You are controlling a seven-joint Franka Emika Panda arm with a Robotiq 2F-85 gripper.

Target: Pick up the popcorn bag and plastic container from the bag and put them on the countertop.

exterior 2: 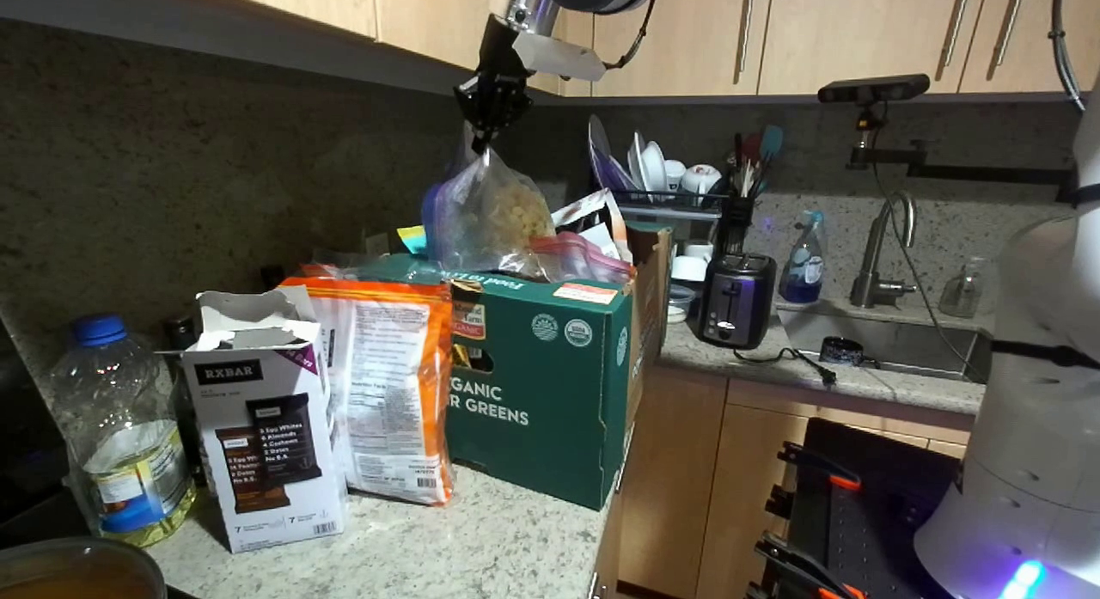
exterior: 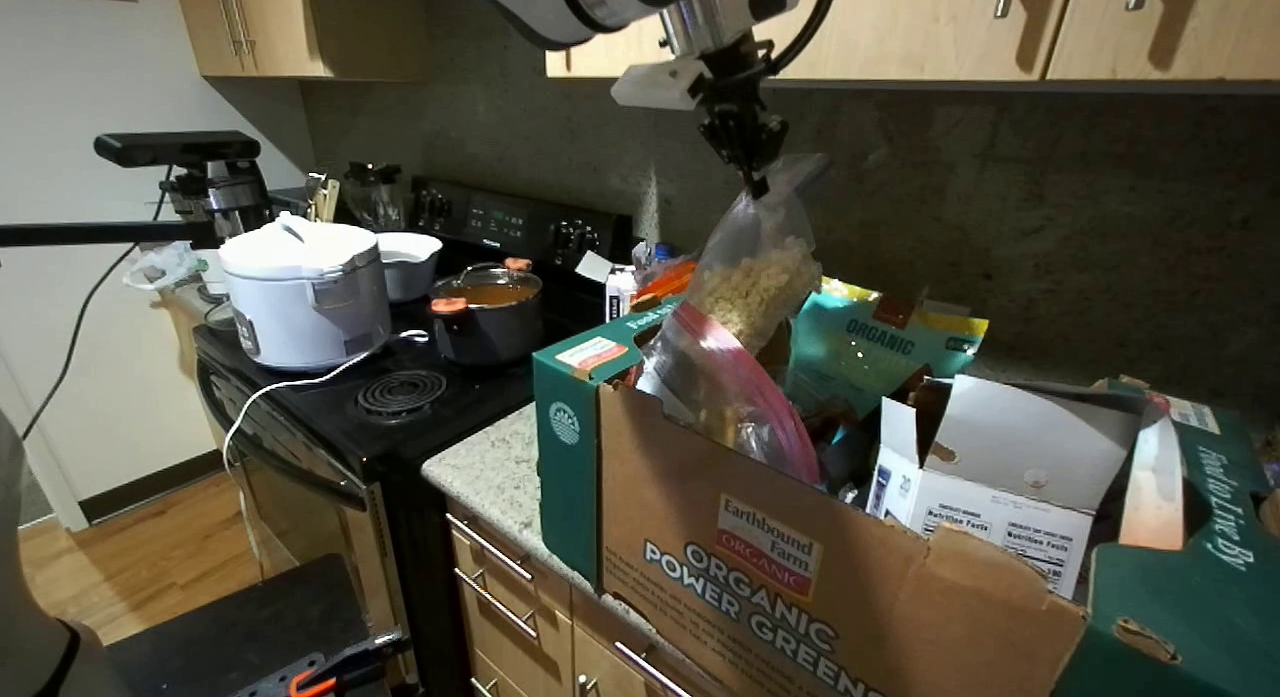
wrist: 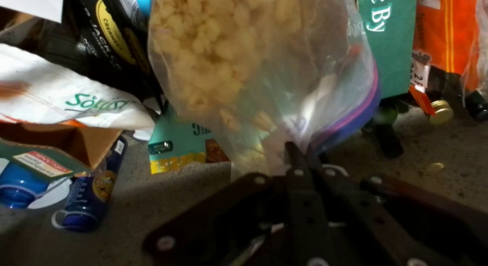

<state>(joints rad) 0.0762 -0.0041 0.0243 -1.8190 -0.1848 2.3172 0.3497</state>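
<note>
The popcorn bag, a clear zip bag with pale yellow contents [exterior: 755,287], hangs from my gripper [exterior: 757,189] at the green-ended end of the cardboard box, called the bag [exterior: 660,507]. My gripper also shows in an exterior view [exterior 2: 481,143] and in the wrist view [wrist: 303,153]. Its fingers are shut on the popcorn bag's top edge. The popcorn bag [exterior 2: 516,212] is above the box's rim [exterior 2: 533,444]; its lower end is partly hidden behind a pink-zip bag [exterior: 735,377]. The plastic container is hidden or out of view. The countertop [exterior: 495,467] shows beside the box.
An RXBAR carton [exterior 2: 266,444], an orange-white package [exterior 2: 387,401] and an oil bottle [exterior 2: 129,461] stand beside the box. A teal bag [exterior: 860,352] and an open white carton [exterior: 1000,507] are in the box. The stove [exterior: 400,387] holds pots. Cabinets [exterior: 900,27] hang above.
</note>
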